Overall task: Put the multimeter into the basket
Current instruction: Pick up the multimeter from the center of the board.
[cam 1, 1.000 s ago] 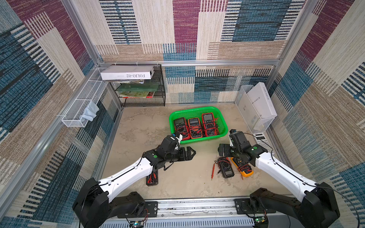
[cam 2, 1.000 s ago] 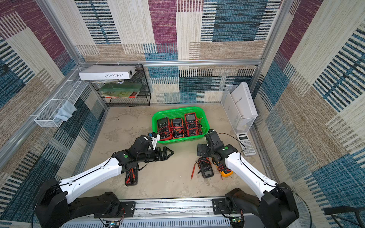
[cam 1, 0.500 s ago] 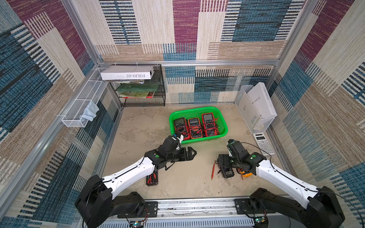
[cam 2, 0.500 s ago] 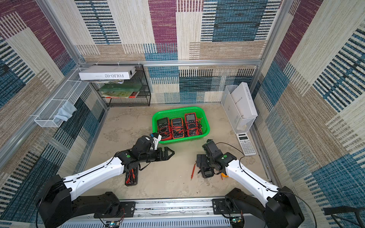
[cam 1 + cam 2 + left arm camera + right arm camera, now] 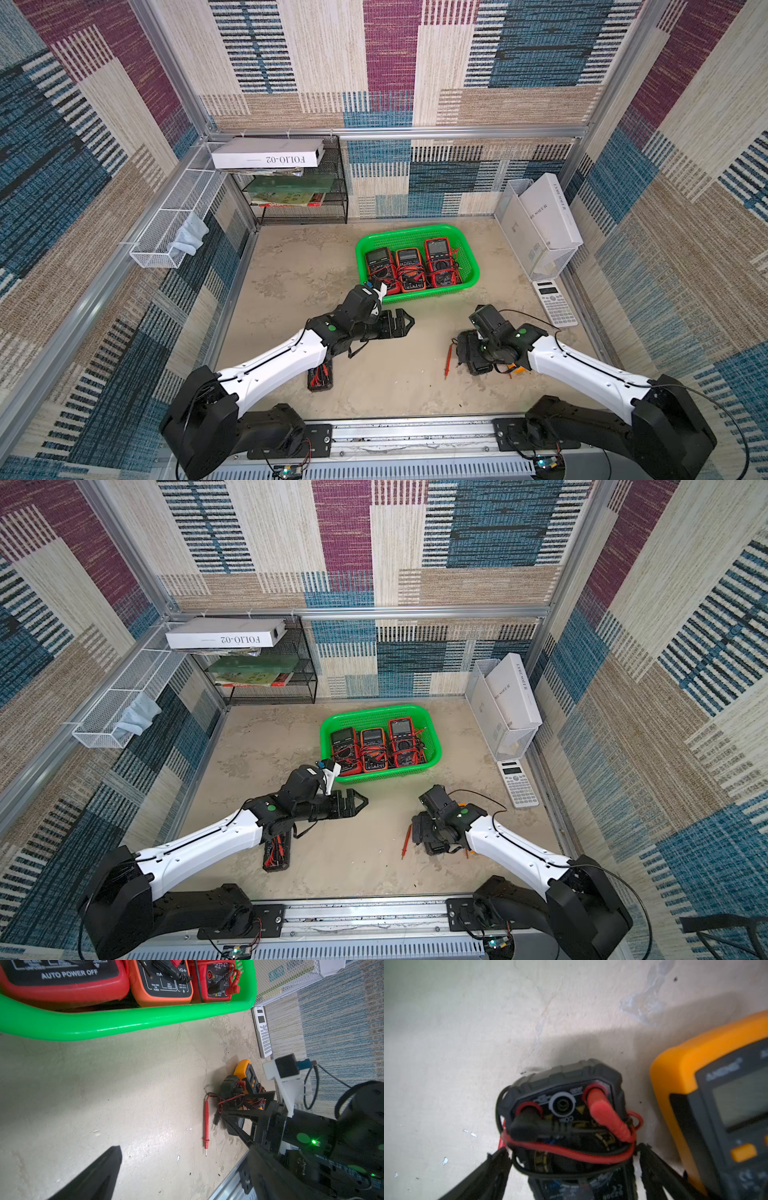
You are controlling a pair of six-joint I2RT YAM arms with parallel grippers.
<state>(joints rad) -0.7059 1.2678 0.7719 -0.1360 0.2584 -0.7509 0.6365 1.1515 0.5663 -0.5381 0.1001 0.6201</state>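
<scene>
The right gripper [image 5: 571,1151] stands spread astride the black multimeter [image 5: 566,1093] on the desk [image 5: 299,266]. An orange multimeter [image 5: 685,1076] sits just beside one finger, and a red probe [image 5: 448,361] lies loose on the other side. Bare desk runs to the basket [image 5: 417,232]. The left gripper [image 5: 405,322] hovers spread nearby. A second ago the right gripper sat nearer the basket.

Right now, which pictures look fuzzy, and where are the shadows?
Both top views: sharp, evenly lit. Left wrist: basket rim close, soft, with glare streaks. Right wrist: orange meter blurred; a shadow lies on the floor past the black meter.
</scene>
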